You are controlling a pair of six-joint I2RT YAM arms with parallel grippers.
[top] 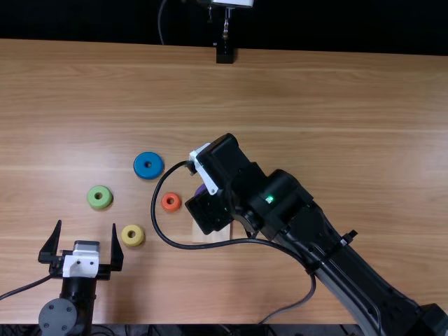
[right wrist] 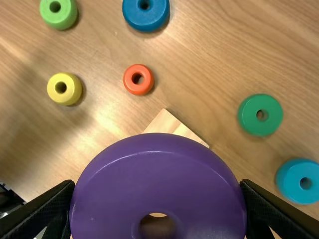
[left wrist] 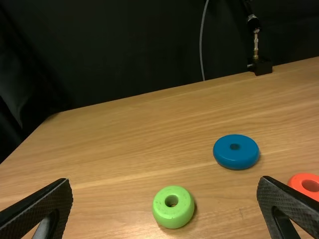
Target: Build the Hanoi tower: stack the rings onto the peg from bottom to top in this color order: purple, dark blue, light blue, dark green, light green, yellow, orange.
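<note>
Purple ring (right wrist: 158, 169) pinched by right gripper (right wrist: 157, 183), wooden base (right wrist: 169, 124) partly beneath it. Hole should be centred over the peg, ring kept level, lowered straight, released only once seated. Left gripper (top: 86, 224) spread wide, nothing held.

Desk (top: 336, 98): brown
Base (right wrist: 172, 124): wooden
Rings: we see dark blue (top: 140, 166), light blue (right wrist: 289, 181), dark green (right wrist: 249, 119), light green (top: 105, 203), yellow (top: 138, 239), orange (top: 175, 208)
</note>
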